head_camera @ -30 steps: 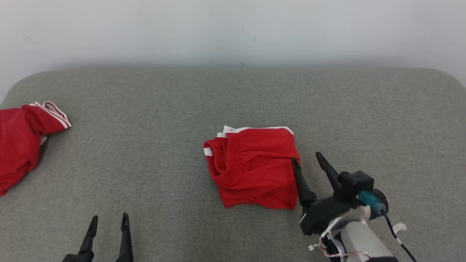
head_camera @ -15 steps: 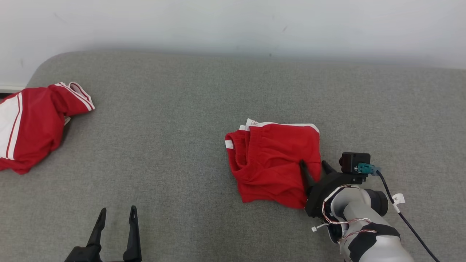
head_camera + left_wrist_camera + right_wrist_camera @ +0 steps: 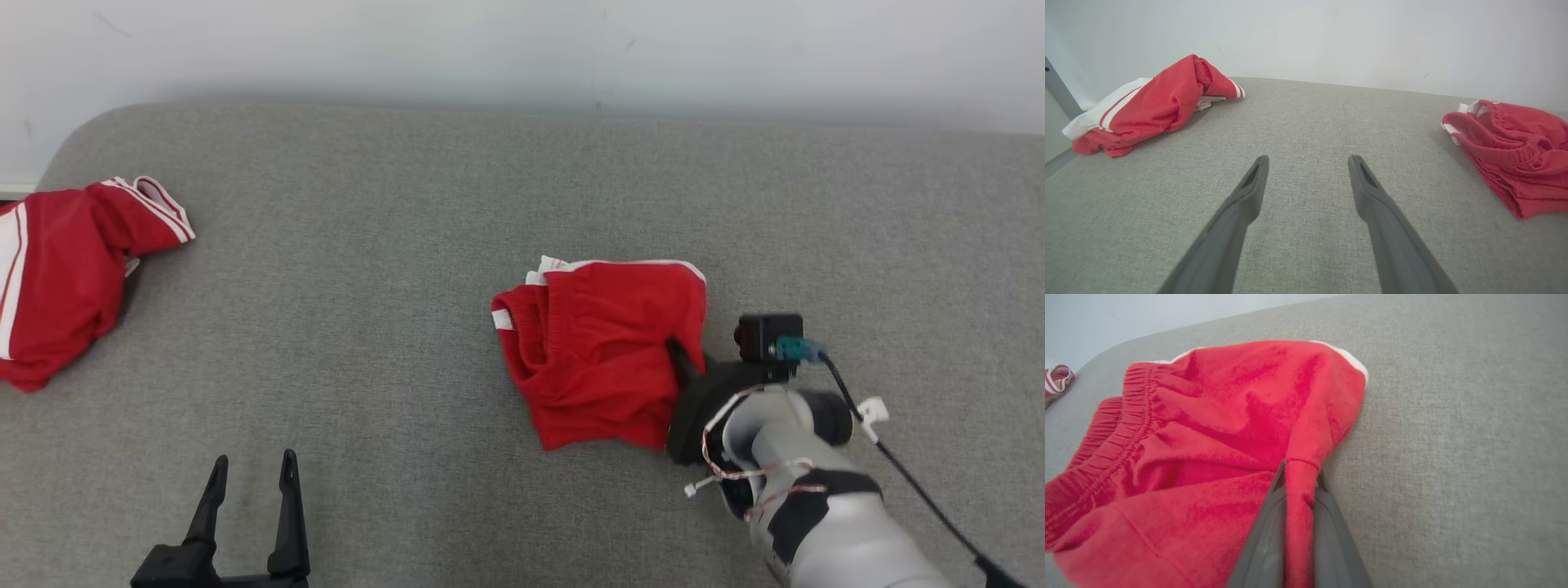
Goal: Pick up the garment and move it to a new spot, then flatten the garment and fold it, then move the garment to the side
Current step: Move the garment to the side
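Here our right jaws pinch the right edge of the red shorts [image 3: 600, 359], which lie to their left; our left jaws are spread.

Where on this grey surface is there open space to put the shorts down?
Widest: the surface between the jersey at the left edge and the shorts. Also bare: the strip behind the shorts up to the wall, and the right end past the right gripper pinching them. Crowded: the far left by the jersey, and front left by the open left gripper.
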